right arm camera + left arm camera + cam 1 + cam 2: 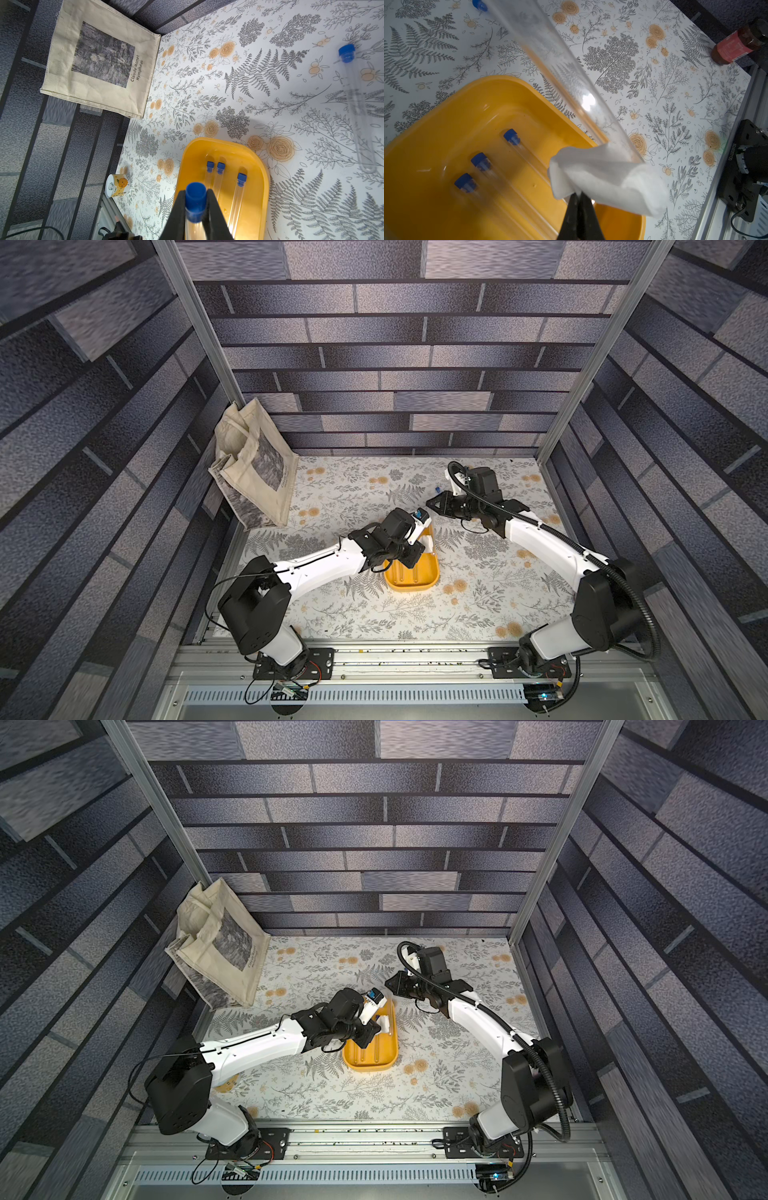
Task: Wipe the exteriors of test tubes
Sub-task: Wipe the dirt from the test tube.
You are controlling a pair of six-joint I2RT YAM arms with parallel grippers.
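White fern-and-rose print covers the bench (374, 614). A canvas tote (257, 472) leans in the back left corner, well apart from the work. About mid-bench sits the yellow tray (411, 588), long axis running front to back.

Your right gripper (195, 193) is clamped on the blue-capped end of the held tube (560, 68), which hangs clear of the bench and slants over the tray's back end. Your left gripper (579, 197) has its jaws pinched together on the white cloth (602, 176). The cloth is bunched around the tube's rounded closed end and touches the glass there.

Three tubes (239, 199) lie side by side on the tray floor, caps toward the back edge. One loose tube (359, 116) lies flat on the bench beyond the tray, toward the back edge and near your right gripper.

Finding: the step in hand is wiping the held tube, with the cloth at the far end of its stroke. I cannot tell whether that stroke is starting or finishing. The loose tube set apart from the tray suggests one is done, though its cleanliness cannot be confirmed.

Requirement for the next move: hold both pinches firm and run the cloth along the tube's axis toward the cap. Turn the tube so the whole circumference is covered. Avoid side load, since thin glass held by one end will lever easily.
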